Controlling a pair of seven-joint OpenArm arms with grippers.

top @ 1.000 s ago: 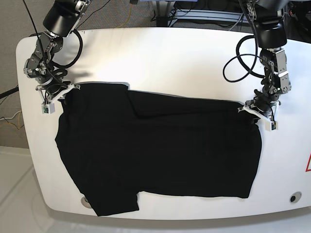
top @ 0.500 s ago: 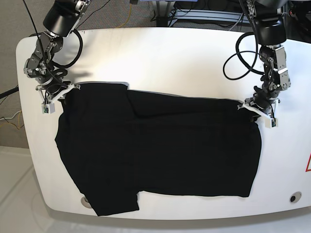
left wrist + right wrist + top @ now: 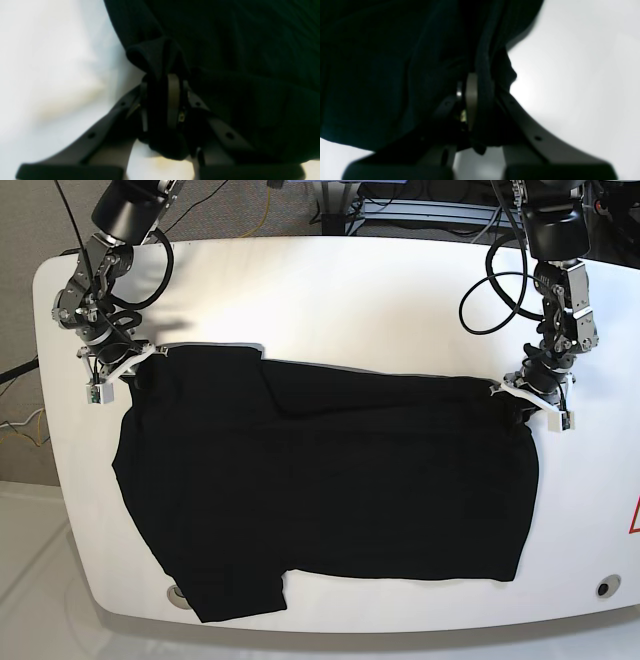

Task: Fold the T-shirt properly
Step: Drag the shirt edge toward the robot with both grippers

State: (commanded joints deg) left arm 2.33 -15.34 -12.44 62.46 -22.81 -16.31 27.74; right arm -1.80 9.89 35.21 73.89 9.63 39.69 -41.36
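Note:
The black T-shirt [image 3: 330, 480] lies spread across the white table [image 3: 350, 300], with one sleeve reaching the front edge at lower left. My left gripper [image 3: 522, 394] is at the shirt's far right corner. In the left wrist view it [image 3: 162, 82] is shut on a bunched fold of the T-shirt [image 3: 250, 50]. At the far left corner is my right gripper [image 3: 128, 368]. In the right wrist view it [image 3: 478, 82] is shut on a rolled edge of the T-shirt [image 3: 382, 62]. Both pinched corners are raised slightly off the table.
A round hole [image 3: 607, 587] sits near the table's front right corner and another [image 3: 178, 598] at the front left beside the sleeve. A red mark [image 3: 634, 520] shows at the right edge. Cables [image 3: 490, 290] loop from the left arm over the table's back.
Both grippers have moved a little toward the table's far edge, drawing the shirt's top corners and top edge with them. Both stay shut on the cloth.

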